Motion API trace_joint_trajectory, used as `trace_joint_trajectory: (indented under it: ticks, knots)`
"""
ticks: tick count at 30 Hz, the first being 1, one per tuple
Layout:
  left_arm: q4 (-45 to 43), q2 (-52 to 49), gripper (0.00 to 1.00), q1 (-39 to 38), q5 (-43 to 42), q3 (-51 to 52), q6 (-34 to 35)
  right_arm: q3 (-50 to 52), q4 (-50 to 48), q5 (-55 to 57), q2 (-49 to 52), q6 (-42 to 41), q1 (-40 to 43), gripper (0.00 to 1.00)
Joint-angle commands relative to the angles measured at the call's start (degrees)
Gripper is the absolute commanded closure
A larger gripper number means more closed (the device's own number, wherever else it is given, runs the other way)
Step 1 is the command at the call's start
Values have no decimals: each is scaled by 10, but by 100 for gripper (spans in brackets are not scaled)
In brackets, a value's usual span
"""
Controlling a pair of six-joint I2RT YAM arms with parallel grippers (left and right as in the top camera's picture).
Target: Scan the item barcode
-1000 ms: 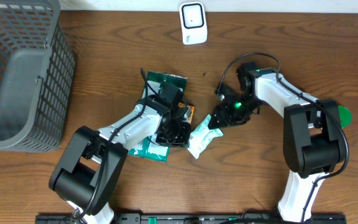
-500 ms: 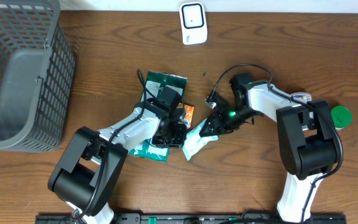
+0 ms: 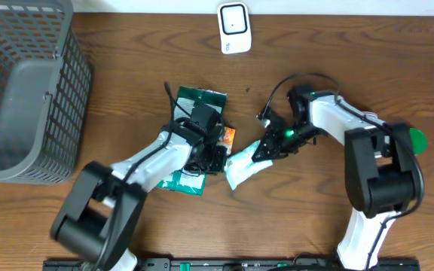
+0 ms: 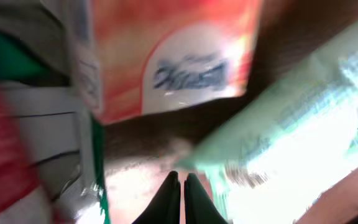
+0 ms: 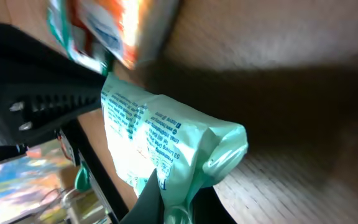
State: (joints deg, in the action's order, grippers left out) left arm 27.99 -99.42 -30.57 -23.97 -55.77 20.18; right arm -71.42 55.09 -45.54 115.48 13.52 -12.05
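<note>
Mint pouch (image 3: 241,168) lies mid-table, just R of the packet pile (image 3: 191,143), lower-L of my R gripper (image 3: 265,150). R gripper is clenched on pouch's upper-R end; wrist cam shows the crimped edge pinched. L gripper (image 3: 212,158) pinched shut, tips btwn orange packet (image 4: 166,56) and pouch. Scanner (image 3: 233,28) well apart.

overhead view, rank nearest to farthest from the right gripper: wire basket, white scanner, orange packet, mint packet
1. mint packet, in the jaws of the right gripper
2. orange packet, just to its left
3. white scanner, top of view
4. wire basket, far left
</note>
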Motion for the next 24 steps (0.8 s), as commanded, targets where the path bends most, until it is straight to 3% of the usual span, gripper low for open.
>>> trace_joint_trajectory:
  ticks: [1,8,17,20,24]
  knots:
    - [-3,115,92,2,91,-12,16,-35,2,26,-88,20,7,99]
    - [-3,324,93,50,236,-30,18,-53,-24,91,-259,24,6,99]
    - [36,374,92,249,234,-124,9,-257,56,267,-315,24,-3,99]
    - [26,369,83,293,234,-124,9,-294,18,355,-315,24,-10,99]
    - [25,353,62,340,234,-124,9,-298,-68,458,-311,51,-35,99]
